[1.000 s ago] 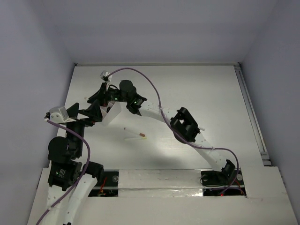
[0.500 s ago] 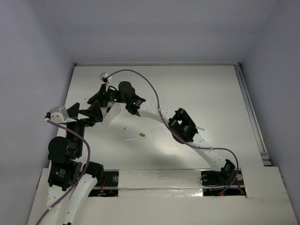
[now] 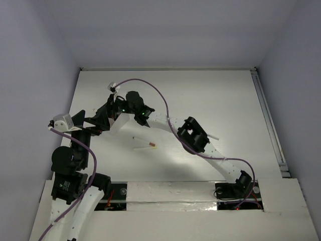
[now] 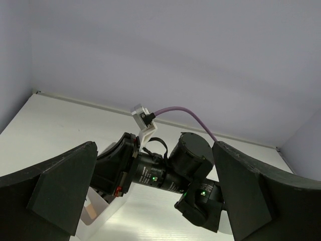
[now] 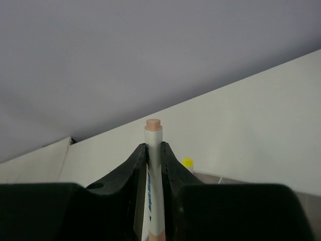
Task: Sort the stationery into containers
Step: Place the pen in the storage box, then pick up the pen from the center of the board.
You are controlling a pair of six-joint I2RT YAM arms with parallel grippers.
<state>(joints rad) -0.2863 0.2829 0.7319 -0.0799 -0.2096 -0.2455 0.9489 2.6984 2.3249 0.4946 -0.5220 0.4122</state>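
My right gripper (image 5: 153, 146) is shut on a white pen-like stick (image 5: 152, 170) with a pink tip that stands up between the jaws. Just beyond it, a yellow-tipped stick (image 5: 187, 162) pokes up. From above, the right gripper (image 3: 105, 111) reaches over the far left end of the white translucent container (image 3: 119, 123), which the arms mostly hide. My left gripper (image 3: 97, 121) sits beside the container with its fingers (image 4: 57, 191) wide open and nothing between them. A pink-tipped stick (image 3: 144, 147) and a shorter white stick (image 3: 136, 137) lie on the table.
The right arm's black wrist (image 4: 168, 173) fills the space between my left fingers, with the container's corner (image 4: 95, 211) below it. A thin white stick (image 3: 214, 136) lies by the right arm's elbow. A purple cable (image 3: 160, 93) arcs over the table. Walls close in left and back.
The right arm's wrist has shifted slightly nearer and to the left over the container, still holding the stick. The left arm has not moved.
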